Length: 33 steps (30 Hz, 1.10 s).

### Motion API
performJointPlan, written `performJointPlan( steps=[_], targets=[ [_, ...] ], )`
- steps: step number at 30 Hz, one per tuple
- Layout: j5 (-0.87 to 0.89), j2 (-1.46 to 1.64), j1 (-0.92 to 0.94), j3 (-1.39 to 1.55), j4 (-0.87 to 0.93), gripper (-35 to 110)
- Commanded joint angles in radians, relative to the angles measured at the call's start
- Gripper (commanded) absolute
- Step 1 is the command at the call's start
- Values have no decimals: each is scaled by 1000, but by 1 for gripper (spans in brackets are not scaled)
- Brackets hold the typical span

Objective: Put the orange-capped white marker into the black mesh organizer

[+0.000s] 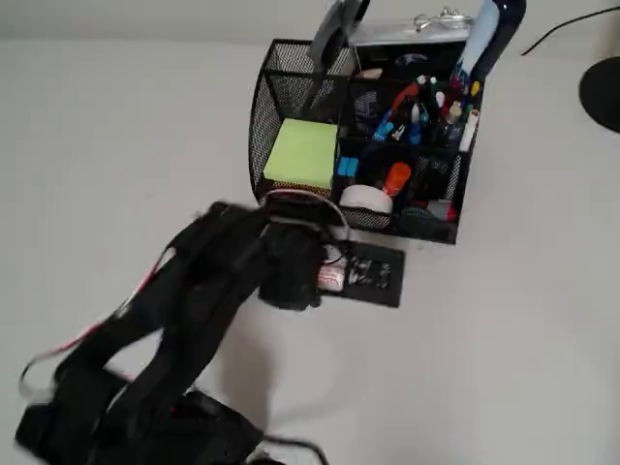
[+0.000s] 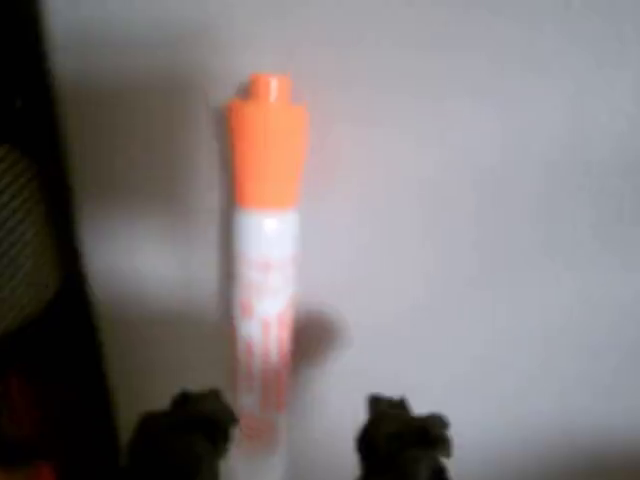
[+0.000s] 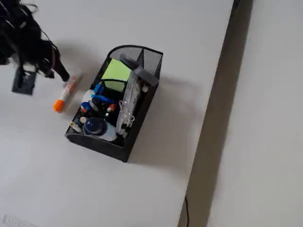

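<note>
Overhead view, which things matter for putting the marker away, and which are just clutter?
Job: marker on the table; mesh organizer; gripper, open over the marker's end.

Clutter: yellow sticky notes, pens, white tape roll, all inside the organizer.

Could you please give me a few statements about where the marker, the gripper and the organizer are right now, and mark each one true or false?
1. The orange-capped white marker lies flat on the table. True.
2. The marker already sits inside the black mesh organizer. False: in the fixed view it lies on the table beside the organizer.
3. The gripper is shut on the marker's orange cap. False: in the wrist view the fingers are spread near the white end of the barrel, and the cap points away.
4. A yellow-green pad of sticky notes sits in one compartment of the organizer. True.
5. The organizer has tipped onto its side. False: it stands upright, its contents sticking up.
</note>
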Motion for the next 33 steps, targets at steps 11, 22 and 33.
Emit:
performJointPlan(
  steps=[11,22,33],
  targets=[
    [2,-270,35,-244,-2,12],
    [-71,-295,32,-249,20,0],
    [-425,267,-12,-298,44,0]
  ],
)
